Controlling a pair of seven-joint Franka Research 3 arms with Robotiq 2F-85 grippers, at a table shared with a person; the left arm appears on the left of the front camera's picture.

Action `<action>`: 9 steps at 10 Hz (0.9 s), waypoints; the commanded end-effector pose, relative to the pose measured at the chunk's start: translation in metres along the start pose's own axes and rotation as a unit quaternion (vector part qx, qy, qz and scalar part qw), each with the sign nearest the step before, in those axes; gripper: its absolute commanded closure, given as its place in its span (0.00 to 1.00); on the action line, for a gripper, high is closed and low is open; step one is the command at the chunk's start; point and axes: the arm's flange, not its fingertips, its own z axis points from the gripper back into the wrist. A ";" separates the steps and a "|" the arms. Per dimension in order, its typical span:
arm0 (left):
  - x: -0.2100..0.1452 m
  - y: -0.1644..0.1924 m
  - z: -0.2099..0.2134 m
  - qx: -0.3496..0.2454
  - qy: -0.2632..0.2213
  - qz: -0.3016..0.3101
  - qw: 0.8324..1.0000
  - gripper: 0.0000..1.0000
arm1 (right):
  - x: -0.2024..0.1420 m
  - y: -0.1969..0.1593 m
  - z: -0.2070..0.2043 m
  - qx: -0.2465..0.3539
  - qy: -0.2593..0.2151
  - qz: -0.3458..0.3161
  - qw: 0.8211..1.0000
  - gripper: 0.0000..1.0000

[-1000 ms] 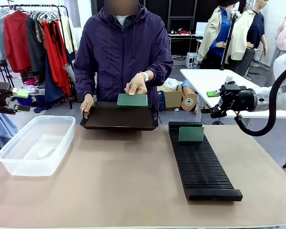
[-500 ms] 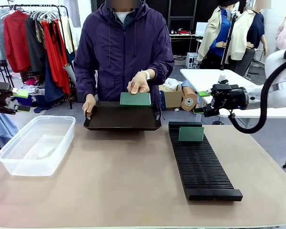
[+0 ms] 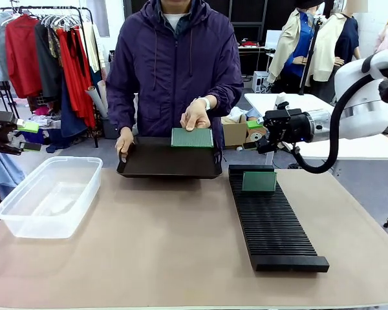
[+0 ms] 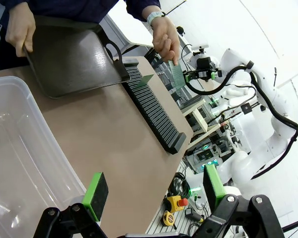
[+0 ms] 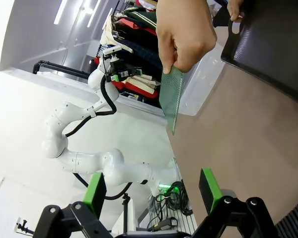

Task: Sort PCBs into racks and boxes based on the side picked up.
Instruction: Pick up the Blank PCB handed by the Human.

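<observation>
In the front view, a dark tray (image 3: 169, 161) is held at the far edge of the table (image 3: 168, 245) by one of the person's hands (image 3: 124, 141), which grips its handle. A held PCB (image 3: 193, 137) is pinched upright above the tray's far rim by the other hand (image 3: 195, 116). The clear box (image 3: 48, 194) is set near the table's left edge. The black rack (image 3: 271, 219) lies towards the right edge, and a standing PCB (image 3: 259, 181) is slotted upright at its far end. The right gripper (image 3: 264, 132) is held in the air beyond the rack's far end, near the held PCB but apart from it. The left gripper (image 3: 26, 137) is seen off the table's left edge, above the box.

In the left wrist view, the left gripper (image 4: 154, 191) is seen with its green pads (image 4: 95, 195) spread wide and nothing between them. Below it are the box (image 4: 20, 148) and the bare table (image 4: 114, 139). Farther off lie the tray (image 4: 72, 59) and the rack (image 4: 151, 111) with the standing PCB (image 4: 145, 81). The held PCB (image 4: 178, 77) hangs from the person's fingers.

In the right wrist view, the right gripper (image 5: 153, 191) is likewise spread wide and empty. The held PCB (image 5: 171, 96) is seen nearly edge-on, pinched at its top by the hand (image 5: 186, 34), beside the tray (image 5: 273, 49) and in front of the box (image 5: 198, 84).
</observation>
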 end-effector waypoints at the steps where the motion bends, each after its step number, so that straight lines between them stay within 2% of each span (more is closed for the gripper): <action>1: 0.001 -0.002 0.001 0.000 -0.002 -0.002 1.000 0.00 | 0.015 -0.006 -0.009 -0.006 0.000 0.006 1.000 0.00; 4: 0.001 -0.002 0.001 0.000 -0.002 -0.002 1.000 0.00 | 0.028 -0.015 -0.031 -0.002 -0.003 0.008 1.000 0.00; 9: 0.001 -0.002 0.001 0.000 -0.002 -0.002 1.000 0.00 | 0.040 -0.028 -0.073 -0.004 -0.051 -0.010 0.999 0.00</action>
